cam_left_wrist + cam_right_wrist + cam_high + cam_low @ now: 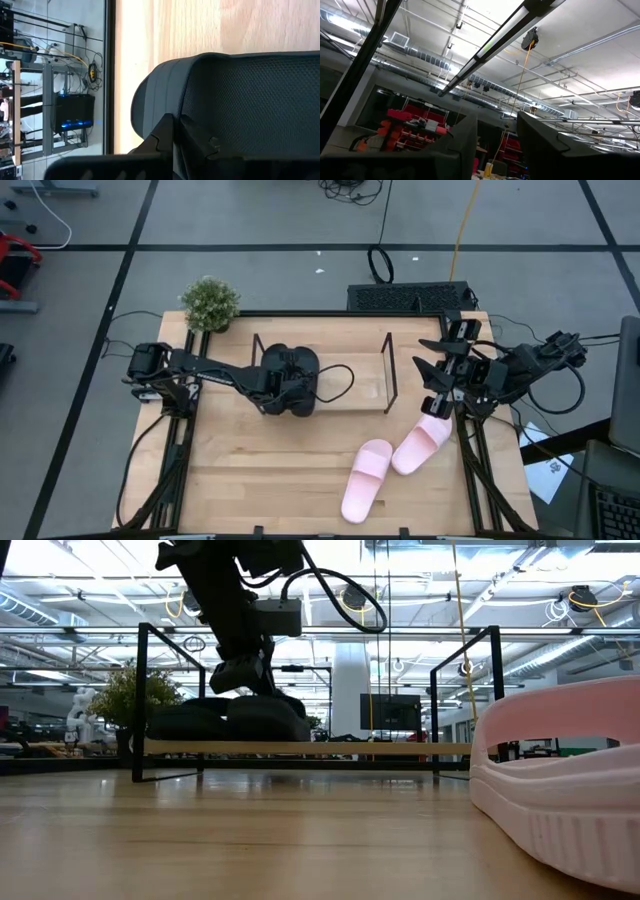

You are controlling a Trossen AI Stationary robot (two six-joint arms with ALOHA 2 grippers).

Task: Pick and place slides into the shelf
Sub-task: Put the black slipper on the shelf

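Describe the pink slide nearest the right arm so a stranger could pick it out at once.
Start at the low black metal-rod shelf at the back of the wooden table, then look to the open boards in front of its right end, where two light pink slide sandals lie side by side. Take the pink slide farther right and farther back; its neighbour lies nearer the front edge.

Beyond my table (250, 470), a small potted plant (210, 303) sat at the far left corner; a black box (410, 296) lay just past the far edge; a yellow cable (465, 225) ran across the grey floor (250, 220); red bins (415, 125) stood under the ceiling lights (490, 45) I faced.
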